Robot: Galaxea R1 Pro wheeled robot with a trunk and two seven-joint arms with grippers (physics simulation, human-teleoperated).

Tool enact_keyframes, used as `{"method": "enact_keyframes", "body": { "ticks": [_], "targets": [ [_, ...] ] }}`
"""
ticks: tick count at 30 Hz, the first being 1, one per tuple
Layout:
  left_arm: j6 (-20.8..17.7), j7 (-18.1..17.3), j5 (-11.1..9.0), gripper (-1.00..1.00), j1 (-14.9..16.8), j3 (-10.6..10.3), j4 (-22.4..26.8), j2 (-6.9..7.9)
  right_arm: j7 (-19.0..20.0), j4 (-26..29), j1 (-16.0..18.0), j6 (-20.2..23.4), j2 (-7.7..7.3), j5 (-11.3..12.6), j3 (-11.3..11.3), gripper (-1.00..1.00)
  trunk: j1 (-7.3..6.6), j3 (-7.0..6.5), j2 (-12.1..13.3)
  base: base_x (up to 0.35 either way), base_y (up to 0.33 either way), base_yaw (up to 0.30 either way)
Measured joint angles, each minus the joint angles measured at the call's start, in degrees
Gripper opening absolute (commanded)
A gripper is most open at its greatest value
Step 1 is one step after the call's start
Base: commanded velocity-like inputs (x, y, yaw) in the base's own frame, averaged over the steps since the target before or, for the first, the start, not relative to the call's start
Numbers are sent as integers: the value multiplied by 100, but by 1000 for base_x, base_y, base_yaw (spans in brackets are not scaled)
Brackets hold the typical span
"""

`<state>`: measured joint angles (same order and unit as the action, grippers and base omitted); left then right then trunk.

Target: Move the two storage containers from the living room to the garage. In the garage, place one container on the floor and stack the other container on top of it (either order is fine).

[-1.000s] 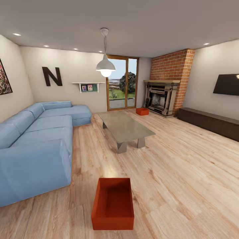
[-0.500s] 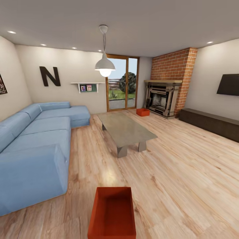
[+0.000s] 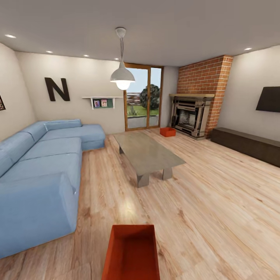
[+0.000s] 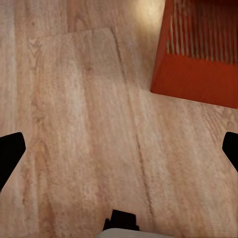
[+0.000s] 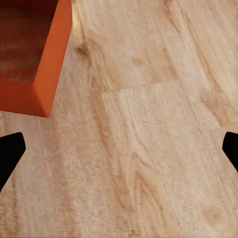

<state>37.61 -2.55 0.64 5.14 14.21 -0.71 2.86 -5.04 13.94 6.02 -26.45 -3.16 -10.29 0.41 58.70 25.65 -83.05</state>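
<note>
I am in the living room. One rust-red storage container sits open-topped on the light wood planks right in front of me, cut by the head view's lower edge. A second storage container stands far off by the fireplace. My left gripper hangs open over bare planks, its black fingertips wide apart, with a corner of the near container beside it. My right gripper is open too, over planks, and the same container shows off to one side.
A pale blue sectional sofa fills the left side. A low grey coffee table stands mid-room. The brick fireplace, a dark low cabinet and a glass door line the far side.
The camera has moved forward: the near container has slid down and grown in the head view, and the sofa and table look closer.
</note>
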Motion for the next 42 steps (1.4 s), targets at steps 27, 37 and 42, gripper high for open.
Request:
{"method": "enact_keyframes", "body": {
  "ticks": [27, 37, 42],
  "targets": [
    [2, 0, 0, 100, 0, 1, 0, 11, 1, 0, -1, 0, 0, 1, 1, 100, 2, 0, 0, 122, 19, 0],
    [1, 0, 0, 100, 0, 0, 0, -13, -1, 0, 1, 0, 0, 2, 1, 100, 3, 0, 0, 10, 16, 124],
    [2, 0, 1, 100, -1, -1, 0, -14, -1, -2, 1, -1, 0, 5, -1, 100, 3, 0, 0, 0, 0, 171]
  ]
}}
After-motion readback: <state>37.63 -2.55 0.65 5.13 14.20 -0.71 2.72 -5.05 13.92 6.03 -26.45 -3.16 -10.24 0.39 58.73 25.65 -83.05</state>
